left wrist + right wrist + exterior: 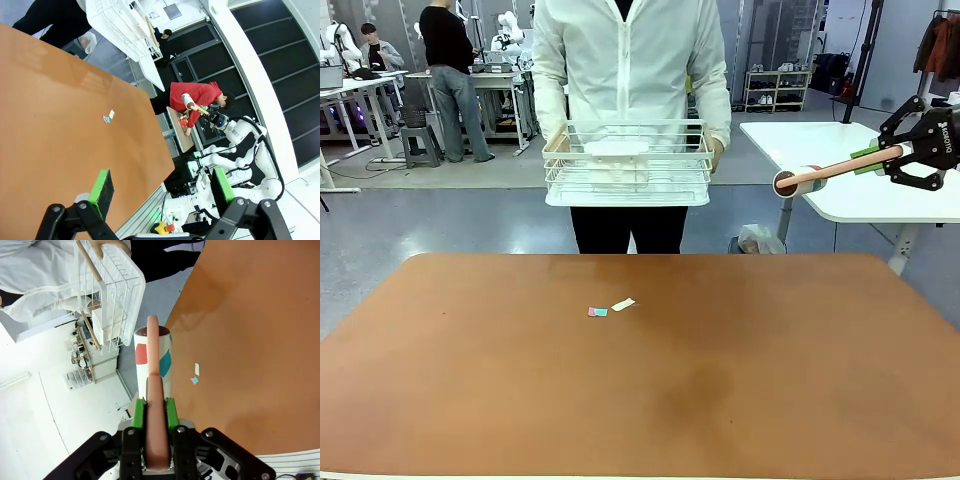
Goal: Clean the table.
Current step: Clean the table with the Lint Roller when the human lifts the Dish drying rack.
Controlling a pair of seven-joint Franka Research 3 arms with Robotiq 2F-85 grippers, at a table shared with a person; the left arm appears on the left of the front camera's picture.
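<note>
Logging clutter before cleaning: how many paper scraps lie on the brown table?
2: a white scrap on the far half of the table, and a pink-and-teal scrap just left of it, possibly two pieces touching.

Matte reddish-brown all across the table (650, 400), and on it a pink-and-teal scrap (597, 312) beside a white scrap (623, 304). The lint roller (152, 365) shows a salmon-pink handle and a white roll blocked in red and teal, set against the green pads of the black right gripper (155, 412). White wire basket (628, 198), white jacket (630, 60), black trousers (620, 230), and the left gripper (162, 187) is black with green pads too.
</note>
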